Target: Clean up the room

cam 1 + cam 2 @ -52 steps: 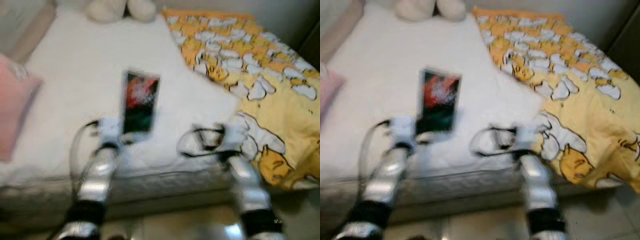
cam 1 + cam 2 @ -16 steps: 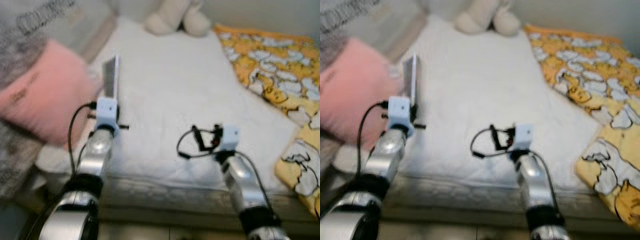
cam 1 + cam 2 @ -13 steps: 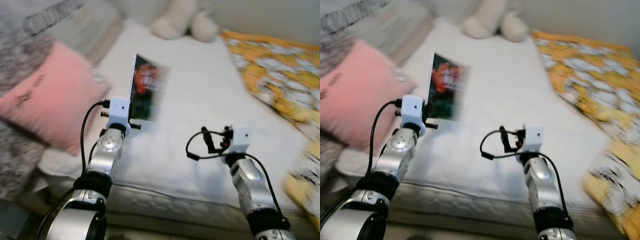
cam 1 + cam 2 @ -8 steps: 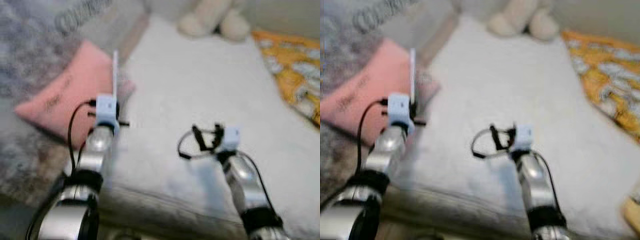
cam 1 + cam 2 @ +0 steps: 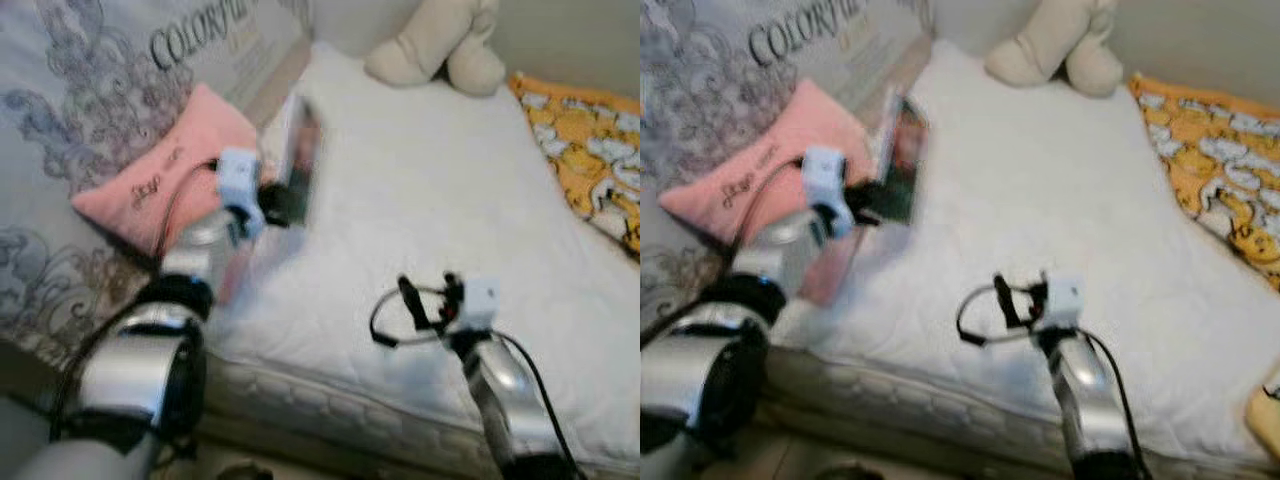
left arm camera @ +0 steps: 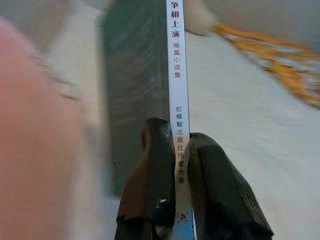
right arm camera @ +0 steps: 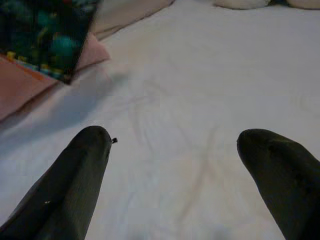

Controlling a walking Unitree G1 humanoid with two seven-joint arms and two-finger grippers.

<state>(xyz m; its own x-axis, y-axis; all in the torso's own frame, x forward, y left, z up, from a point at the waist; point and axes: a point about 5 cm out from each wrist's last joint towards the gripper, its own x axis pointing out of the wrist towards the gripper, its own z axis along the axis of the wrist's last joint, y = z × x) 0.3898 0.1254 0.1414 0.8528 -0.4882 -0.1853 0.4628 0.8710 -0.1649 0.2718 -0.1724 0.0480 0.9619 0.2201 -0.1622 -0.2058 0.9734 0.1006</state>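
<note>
Book (image 5: 898, 160) clamped in left gripper (image 6: 176, 165), swung left toward pink pillow (image 5: 160, 180); right gripper (image 7: 180, 165) wide, empty; removal underway.

Your head cameras are looking down over the white quilted bed (image 5: 440, 200), both sharing the pink pillow (image 5: 760, 165). Your left wrist camera is sitting close against a thin book's white spine (image 6: 176, 100); the right is facing bedsheet.
</note>
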